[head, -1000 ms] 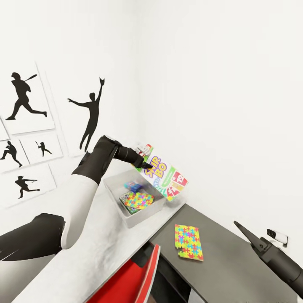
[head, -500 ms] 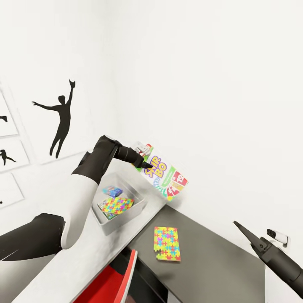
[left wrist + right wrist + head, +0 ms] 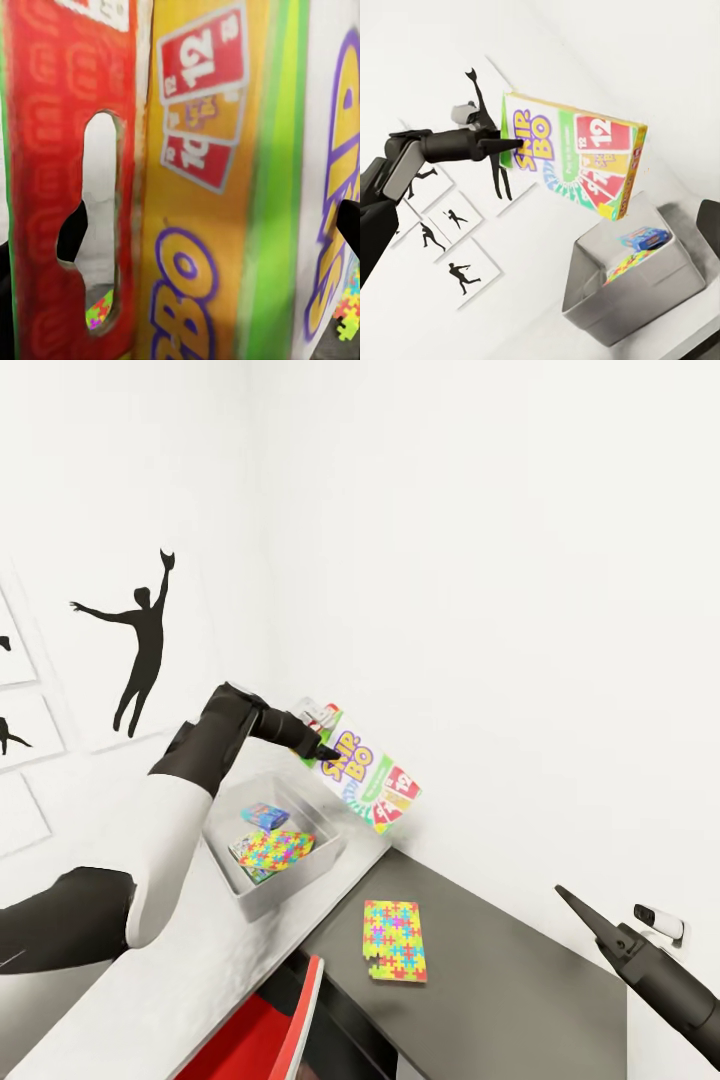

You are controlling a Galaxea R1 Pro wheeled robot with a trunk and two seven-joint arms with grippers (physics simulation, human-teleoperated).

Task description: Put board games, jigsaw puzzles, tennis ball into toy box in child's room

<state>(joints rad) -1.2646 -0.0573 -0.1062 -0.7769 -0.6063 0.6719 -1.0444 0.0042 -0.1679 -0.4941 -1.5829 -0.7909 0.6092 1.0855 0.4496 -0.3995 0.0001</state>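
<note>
- Now the left gripper (image 3: pixel 322 750) is clamped on the SKIP-BO box (image 3: pixel 365 772), held tilted in the air.
- The toy box (image 3: pixel 290 880) lies below and slightly inward of it.
- The right gripper (image 3: pixel 565 897) hangs well apart; its opening can't be judged.

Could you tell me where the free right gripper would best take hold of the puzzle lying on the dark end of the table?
Probably from above, pinching across a long edge: the jigsaw puzzle is a thin slab lying flat on the table, apart from the toy box, so the right gripper gets no side purchase.
</note>
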